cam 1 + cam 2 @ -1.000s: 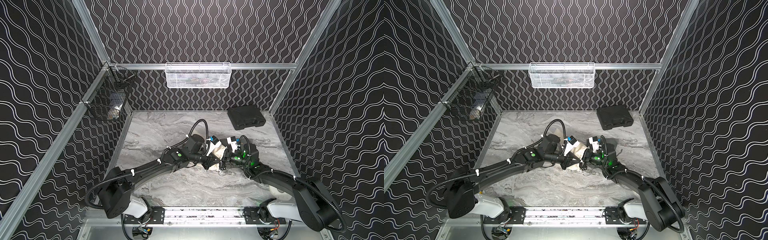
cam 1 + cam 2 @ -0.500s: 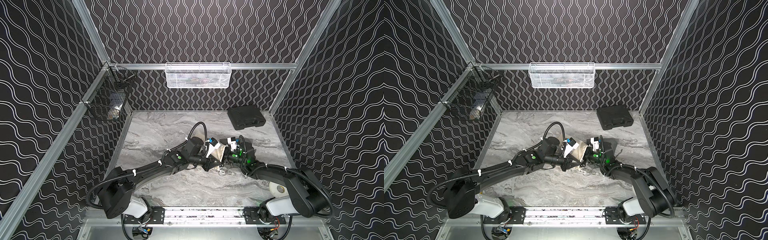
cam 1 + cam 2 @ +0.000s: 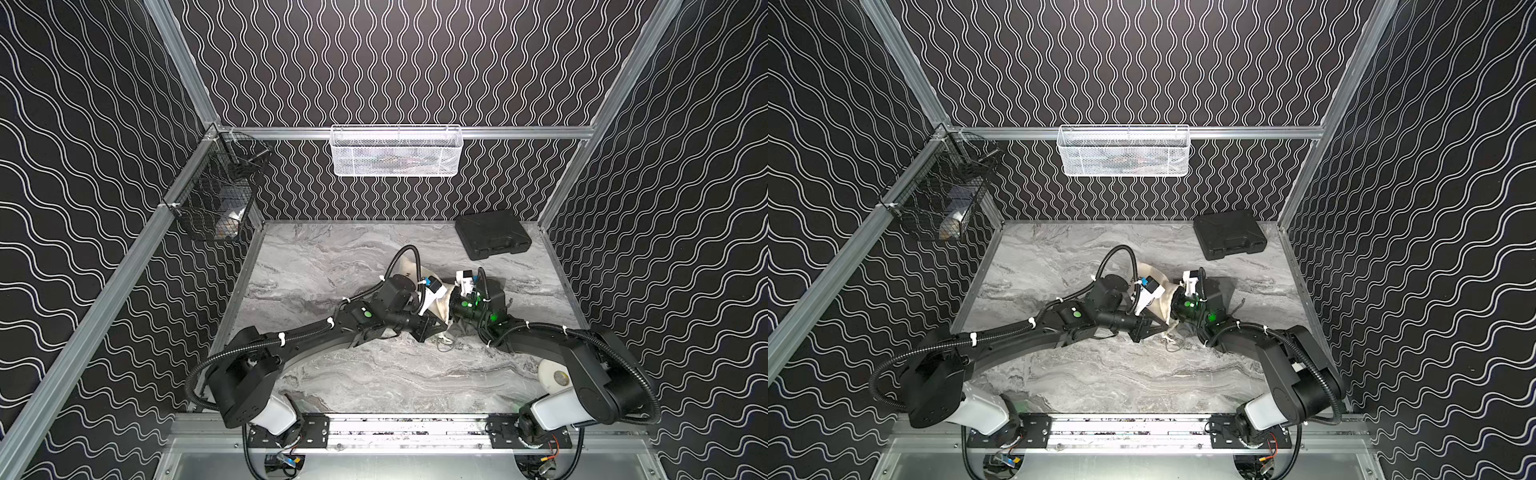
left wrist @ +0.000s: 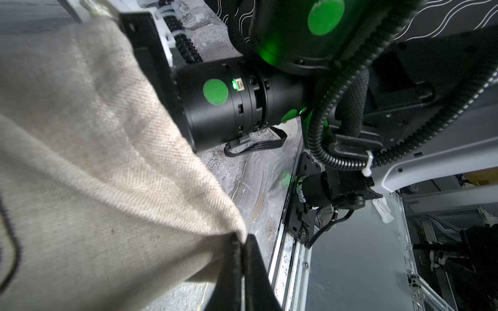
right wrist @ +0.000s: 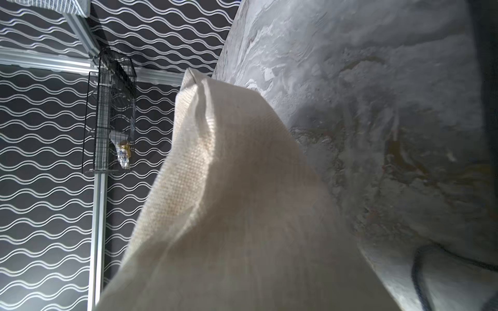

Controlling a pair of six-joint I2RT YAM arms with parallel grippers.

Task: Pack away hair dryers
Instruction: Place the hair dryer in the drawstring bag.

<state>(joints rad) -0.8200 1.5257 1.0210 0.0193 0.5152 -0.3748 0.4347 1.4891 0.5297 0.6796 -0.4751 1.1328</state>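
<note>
Top views, progress: the task is judged to be in mid-course; the beige pouch (image 3: 441, 305) is being worked at mid-table by both arms, and no dryer is seen stowed
Top views, left gripper: the left gripper (image 3: 434, 329) is clamped on the lower edge of the pouch, and a drawstring (image 3: 444, 344) trails on the table (image 3: 374, 374) just below it
Top views, right gripper: the right arm (image 3: 540, 337) is aimed at the pouch from the right of the frame; the right gripper is covered by cloth, so it cannot be told how its jaws stand
Top views, task objects: the white hair dryer (image 3: 550, 374) is taken to be the white rounded body partly seen at lower right under the right arm; the teal one cannot be located
Top views, containers: the black case (image 3: 492, 235) lies closed at the upper right of the table; the white mesh basket (image 3: 397, 151) on the rear rail and the black wire basket (image 3: 212, 203) at left hold items too indistinct to name
Left wrist view: at lower centre the pouch fabric is pinched between fully closed jaws; the pouch interior is not shown
Right wrist view: the lower frame is filled by beige cloth; no jaws and no dryer are shown; a dark cord (image 5: 417, 269) is seen at lower right, owner unknown
Remaining, as judged: both dryers are to be bagged, unless one is hidden in the pouch
</note>
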